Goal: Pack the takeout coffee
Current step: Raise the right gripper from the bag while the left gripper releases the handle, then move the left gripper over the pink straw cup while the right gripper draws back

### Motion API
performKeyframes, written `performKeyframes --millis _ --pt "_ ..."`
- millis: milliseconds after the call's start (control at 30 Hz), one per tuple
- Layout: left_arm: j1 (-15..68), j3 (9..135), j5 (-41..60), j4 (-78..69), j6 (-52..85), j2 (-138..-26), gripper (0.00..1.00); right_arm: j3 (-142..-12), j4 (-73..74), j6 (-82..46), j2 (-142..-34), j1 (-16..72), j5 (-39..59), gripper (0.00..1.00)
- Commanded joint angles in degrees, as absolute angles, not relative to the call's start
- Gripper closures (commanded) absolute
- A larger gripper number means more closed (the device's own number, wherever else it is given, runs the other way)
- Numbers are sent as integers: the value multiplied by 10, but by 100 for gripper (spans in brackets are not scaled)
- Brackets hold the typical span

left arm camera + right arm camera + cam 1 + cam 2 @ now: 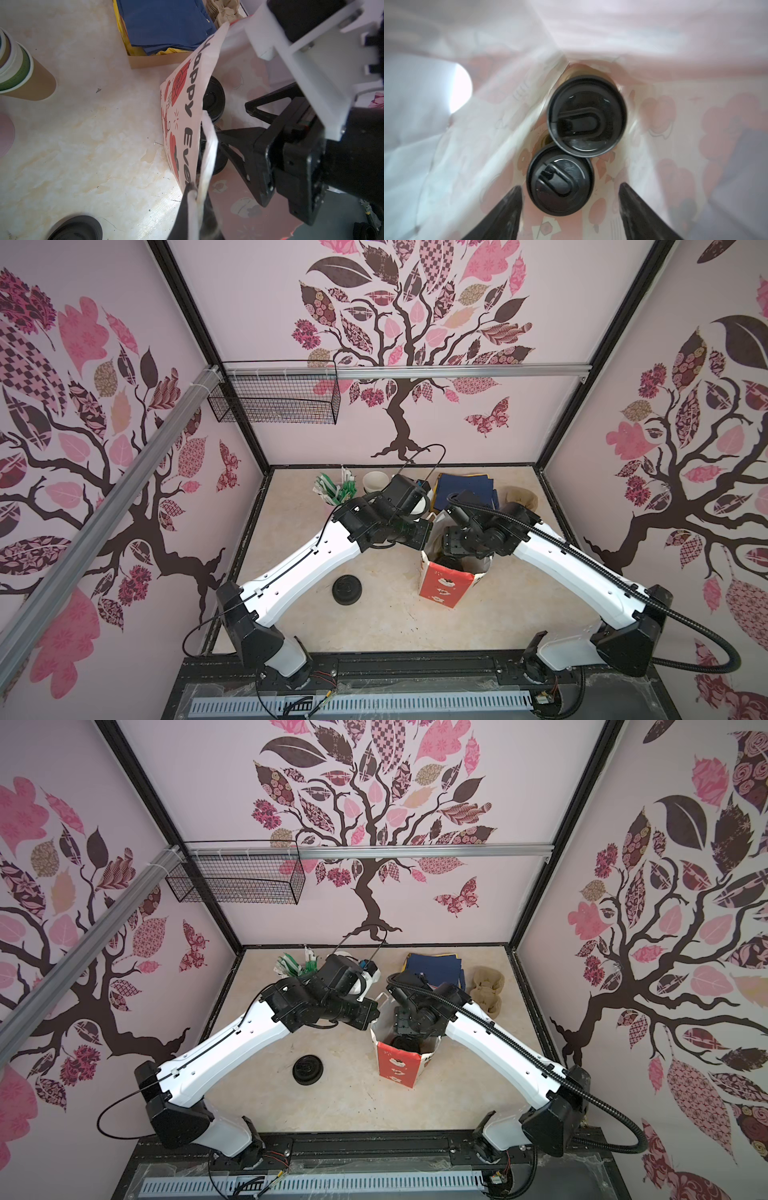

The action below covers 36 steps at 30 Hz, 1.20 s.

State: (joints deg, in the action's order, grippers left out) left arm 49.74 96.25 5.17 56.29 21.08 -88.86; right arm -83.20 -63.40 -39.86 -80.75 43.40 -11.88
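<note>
The takeout coffee is two cups under round black sip lids [586, 116] [560, 185], standing side by side at the bottom of a red-and-white paper bag [446, 585] [397, 1065]. My right gripper [570, 185] reaches down into the bag from above. It is open, with its fingers [508, 207] apart above the nearer lid and touching nothing. My left gripper [193, 193] is shut on the bag's white handle [207, 149] at the rim on the bag's left side. The cups' brown walls are mostly hidden.
A squat stack of black lids [347, 590] [76, 228] lies left of the bag. At the back stand a pink cup of straws [334, 489], stacked cups [16, 68], a box of blue napkins [465, 489] and a brown pulp carrier [488, 988]. A wire basket [274, 398] hangs on the wall.
</note>
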Motion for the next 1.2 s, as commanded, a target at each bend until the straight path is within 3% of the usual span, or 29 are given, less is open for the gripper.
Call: performKeyframes --millis 0,467,667,933,1133,1167 --pt "500 937 44 558 206 -872 100 -881 -650 -413 -808 439 -101 25" --pt "500 904 45 522 220 -864 100 -1142 -823 -424 -797 435 -192 20" --pt "499 904 47 513 230 -865 78 -1065 -843 -435 -744 308 -143 15" --pt "482 897 71 483 263 -841 43 -1034 -835 -423 -771 304 -96 11" --pt "458 878 101 455 293 -805 25 -1037 -831 -409 -791 303 -89 11" --pt "454 876 107 453 297 -799 13 -1042 -832 -408 -792 304 -91 11"
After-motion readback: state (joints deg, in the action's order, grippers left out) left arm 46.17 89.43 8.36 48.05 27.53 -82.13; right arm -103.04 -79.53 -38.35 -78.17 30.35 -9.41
